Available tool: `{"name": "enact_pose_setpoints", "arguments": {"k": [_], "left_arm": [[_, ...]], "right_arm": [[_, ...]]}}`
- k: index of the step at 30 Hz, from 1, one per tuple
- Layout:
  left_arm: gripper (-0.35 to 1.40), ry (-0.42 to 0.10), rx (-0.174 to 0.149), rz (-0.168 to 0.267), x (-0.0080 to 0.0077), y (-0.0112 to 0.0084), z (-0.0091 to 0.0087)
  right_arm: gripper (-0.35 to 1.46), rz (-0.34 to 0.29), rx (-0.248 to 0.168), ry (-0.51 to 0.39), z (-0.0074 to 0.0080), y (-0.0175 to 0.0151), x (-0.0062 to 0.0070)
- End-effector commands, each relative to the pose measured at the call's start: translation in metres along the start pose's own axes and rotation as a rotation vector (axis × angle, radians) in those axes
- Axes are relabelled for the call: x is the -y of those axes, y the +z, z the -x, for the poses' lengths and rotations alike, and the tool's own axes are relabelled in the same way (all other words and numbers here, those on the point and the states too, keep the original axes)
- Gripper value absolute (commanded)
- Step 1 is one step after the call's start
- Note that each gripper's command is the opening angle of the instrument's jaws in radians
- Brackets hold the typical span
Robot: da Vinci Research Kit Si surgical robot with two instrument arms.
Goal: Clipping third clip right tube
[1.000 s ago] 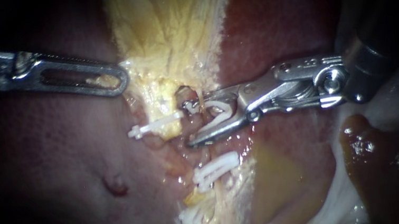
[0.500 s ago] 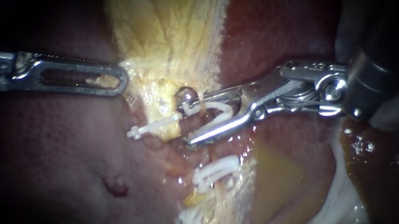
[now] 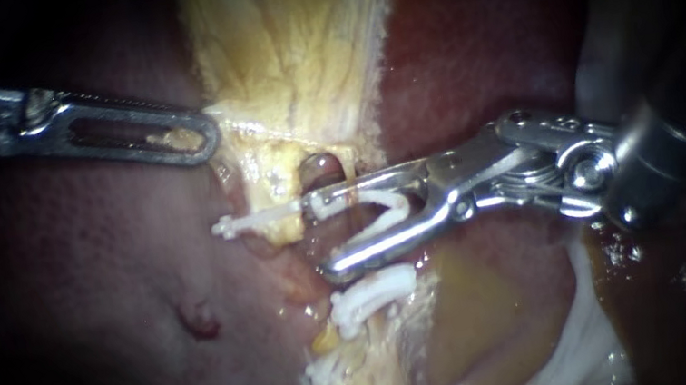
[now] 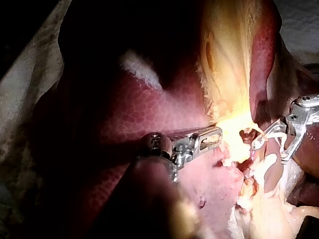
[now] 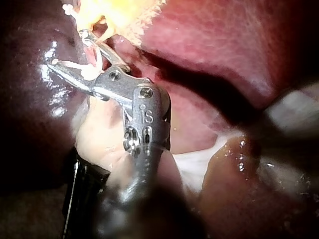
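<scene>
My right instrument (image 3: pixel 318 233) comes in from the right with its jaws wide apart, holding an open white clip (image 3: pixel 377 205). The jaws straddle the right tube (image 3: pixel 323 168), just above a closed white clip (image 3: pixel 373 293) on that tube. Another closed clip (image 3: pixel 260 219) sits to the left of the jaw tips. My left instrument (image 3: pixel 206 139) is shut on the yellow edge of the gallbladder (image 3: pixel 293 53). The left wrist view shows my left instrument (image 4: pixel 215 133) at that edge and my right instrument (image 4: pixel 279 142) ahead of it. The right wrist view shows the right instrument (image 5: pixel 70 50) with its clip (image 5: pixel 89 71).
A third white clip (image 3: pixel 327 372) lies lower on the pale strand. Dark red liver (image 3: pixel 103 304) lies on the left, with more liver (image 3: pixel 474 34) on the right. A wet brown lobe (image 3: pixel 653 290) lies under the right shaft.
My right instrument has slid a little down the tube toward the lower clip, its shaft dropping. The clip stays open in its jaws. My left instrument has held still.
</scene>
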Motion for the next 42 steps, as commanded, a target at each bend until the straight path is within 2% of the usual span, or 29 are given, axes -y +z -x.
{"name": "enact_pose_setpoints", "arguments": {"k": [1, 5, 14, 21, 38, 40, 42], "left_arm": [[-0.35, 0.000, 0.000, 0.000, 0.0000, 0.0000, 0.0000], [-0.35, 0.000, 0.000, 0.000, 0.0000, 0.0000, 0.0000], [-0.35, 0.000, 0.000, 0.000, 0.0000, 0.0000, 0.0000], [-0.35, 0.001, 0.000, 0.000, -0.0001, 0.0001, 0.0000], [-0.35, 0.001, 0.000, 0.000, -0.0002, 0.0001, -0.0001], [-0.35, 0.001, 0.000, 0.000, -0.0002, 0.0001, -0.0001], [-0.35, 0.001, 0.000, 0.000, -0.0002, 0.0001, -0.0001]], "right_arm": [[0.49, 0.000, -0.001, 0.000, -0.0001, 0.0000, 0.0001], [0.48, -0.001, -0.002, 0.001, -0.0004, 0.0000, 0.0003], [0.41, 0.007, -0.006, 0.013, 0.0000, -0.0013, -0.0009], [0.31, 0.021, -0.013, 0.042, 0.0002, -0.0022, -0.0013], [-0.21, 0.022, -0.011, 0.054, 0.0005, -0.0033, -0.0015], [-0.29, 0.021, -0.012, 0.072, 0.0005, -0.0034, -0.0015], [-0.35, 0.019, -0.017, 0.136, 0.0007, -0.0035, -0.0014]]}}
